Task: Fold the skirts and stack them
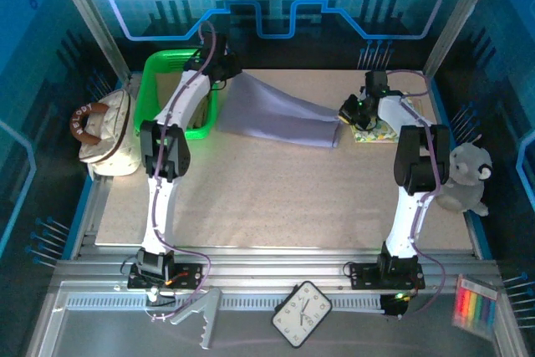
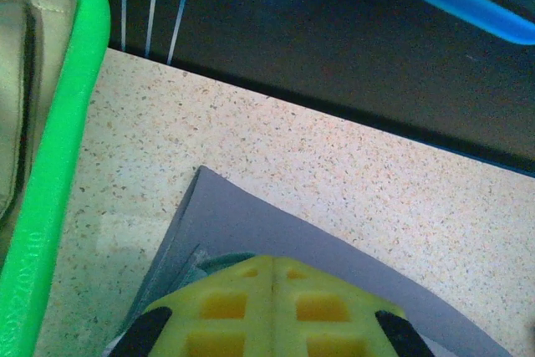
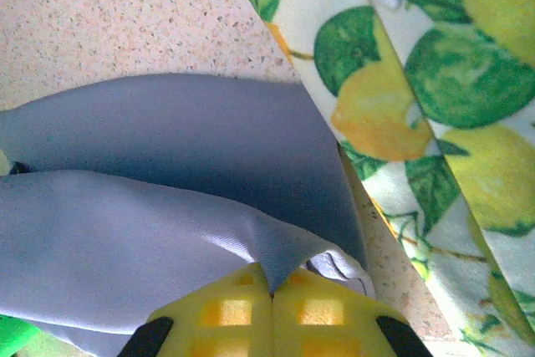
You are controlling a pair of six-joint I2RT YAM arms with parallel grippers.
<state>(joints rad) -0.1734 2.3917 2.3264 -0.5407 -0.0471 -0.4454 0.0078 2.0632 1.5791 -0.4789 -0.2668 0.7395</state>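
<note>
The lavender-grey skirt (image 1: 280,114) hangs stretched across the back of the table between my two grippers. Close beside the green basket (image 1: 155,89), my left gripper (image 1: 227,73) is shut on its left end; the left wrist view has the pads (image 2: 234,307) pressed together over the cloth (image 2: 251,223). On the right, my right gripper (image 1: 349,110) is shut on the skirt's right end, with a fold (image 3: 284,248) pinched between the pads. The yellow-green printed skirt (image 3: 435,81) lies folded on the table just right of that gripper (image 3: 272,277). Khaki cloth (image 2: 12,106) lies inside the basket (image 2: 58,165).
A cream handbag (image 1: 104,131) stands at the table's left edge and a grey plush toy (image 1: 464,177) at its right edge. A clock (image 1: 301,313) and a grey clip (image 1: 199,313) lie on the rail in front of the arm bases.
</note>
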